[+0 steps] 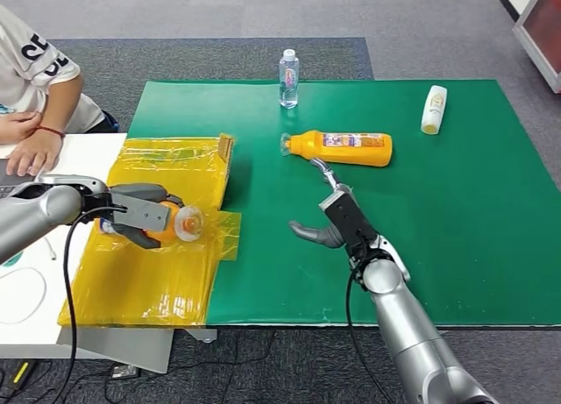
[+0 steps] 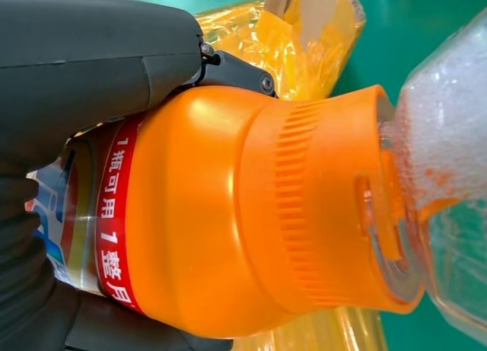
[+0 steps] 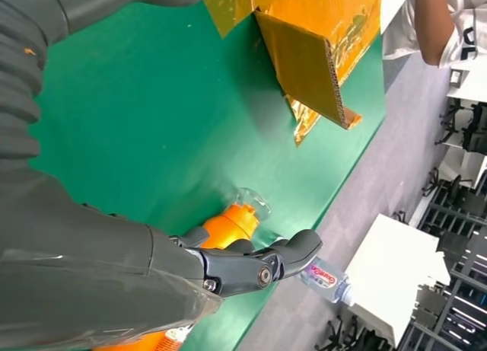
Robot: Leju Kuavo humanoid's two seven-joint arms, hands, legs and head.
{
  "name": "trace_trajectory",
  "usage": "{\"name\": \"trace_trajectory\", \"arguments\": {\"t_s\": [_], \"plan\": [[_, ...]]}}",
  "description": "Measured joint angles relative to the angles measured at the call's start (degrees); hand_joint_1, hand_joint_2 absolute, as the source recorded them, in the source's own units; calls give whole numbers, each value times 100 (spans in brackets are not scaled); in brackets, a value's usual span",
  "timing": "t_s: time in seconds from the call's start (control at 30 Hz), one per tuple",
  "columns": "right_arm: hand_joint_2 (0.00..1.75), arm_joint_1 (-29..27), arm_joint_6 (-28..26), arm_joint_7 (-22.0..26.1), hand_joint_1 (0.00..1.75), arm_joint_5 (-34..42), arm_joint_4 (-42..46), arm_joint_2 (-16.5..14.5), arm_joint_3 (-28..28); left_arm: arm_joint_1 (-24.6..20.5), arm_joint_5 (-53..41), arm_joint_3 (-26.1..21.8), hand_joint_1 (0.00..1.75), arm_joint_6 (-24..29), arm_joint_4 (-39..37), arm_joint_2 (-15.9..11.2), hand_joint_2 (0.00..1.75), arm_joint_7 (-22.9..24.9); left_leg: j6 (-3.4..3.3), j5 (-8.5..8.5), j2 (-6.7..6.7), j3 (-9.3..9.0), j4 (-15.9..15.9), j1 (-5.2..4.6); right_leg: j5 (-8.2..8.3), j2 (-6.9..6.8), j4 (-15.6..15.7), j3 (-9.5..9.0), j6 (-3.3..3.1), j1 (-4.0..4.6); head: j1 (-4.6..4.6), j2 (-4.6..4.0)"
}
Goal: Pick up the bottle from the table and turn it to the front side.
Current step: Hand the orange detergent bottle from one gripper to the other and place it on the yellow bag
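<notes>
The left hand (image 1: 136,213) is wrapped round the labelled waist of an orange detergent bottle (image 2: 230,214) held above yellow film (image 1: 142,277); its rigid, glossy plastic looks slippery, so grip the label band. A second orange bottle (image 1: 344,147) lies just beyond the right hand (image 1: 330,224), whose fingers are spread and empty.

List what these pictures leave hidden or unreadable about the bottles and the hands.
- Held orange bottle: in the head view the left hand covers its body; in the left wrist view the label is half hidden by the fingers.
- Lying orange bottle: label too small to read in the head view; the right hand hides most of it in the right wrist view.
- White bottle: print too small.
</notes>
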State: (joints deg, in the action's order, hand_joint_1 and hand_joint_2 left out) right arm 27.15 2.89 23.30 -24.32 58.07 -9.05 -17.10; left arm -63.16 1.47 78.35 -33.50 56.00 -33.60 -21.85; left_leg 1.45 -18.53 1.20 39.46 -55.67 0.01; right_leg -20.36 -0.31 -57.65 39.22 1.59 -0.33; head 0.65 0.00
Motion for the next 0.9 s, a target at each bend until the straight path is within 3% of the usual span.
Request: {"name": "trace_trajectory", "arguments": {"t_s": [0.17, 0.2, 0.3, 0.33, 0.57, 0.9], "plan": [[175, -7, -11, -20, 0, -14, -32, -2, -4, 133, -126, -22, 175, 223, -81, 10, 175, -9, 0, 0, 0, 0, 0, 0, 0, 0, 0, 1, 0, 0, 1, 0], [175, -7, -11, -22, 0, -16, -37, -2, -5, 157, -144, -27, 166, 243, -97, 14, 175, -10, 0, 0, 0, 0, 0, 0, 0, 0, 0, 1, 0, 0, 1, 0], [175, -8, -12, -27, 0, -19, -44, -2, -5, 212, -190, -49, 35, 300, -137, 23, 175, -11, 0, 0, 0, 1, 0, 0, 0, 0, 0, 2, 0, 0, 1, 0], [175, -8, -14, -30, 0, -20, -44, -2, -5, 228, -219, -61, 0, 337, -150, 28, 175, -13, 0, 0, 0, 2, 0, 0, 0, 0, 0, 2, 0, 0, 0, 0], [175, -41, -52, -72, 0, -51, -46, -2, -3, 545, -564, -465, 0, 742, -230, 113, 175, -156, 2, -1, 0, 1, 0, 0, 0, 1, 0, 2, 0, 0, 1, 0], [175, -334, -108, -124, 0, -84, -145, 20, 62, 1648, -1442, -1433, 0, 1267, 233, 131, 175, -126, 3, -3, 0, 1, 0, 0, -1, 1, 1, 3, -1, 0, 0, 0]]}}
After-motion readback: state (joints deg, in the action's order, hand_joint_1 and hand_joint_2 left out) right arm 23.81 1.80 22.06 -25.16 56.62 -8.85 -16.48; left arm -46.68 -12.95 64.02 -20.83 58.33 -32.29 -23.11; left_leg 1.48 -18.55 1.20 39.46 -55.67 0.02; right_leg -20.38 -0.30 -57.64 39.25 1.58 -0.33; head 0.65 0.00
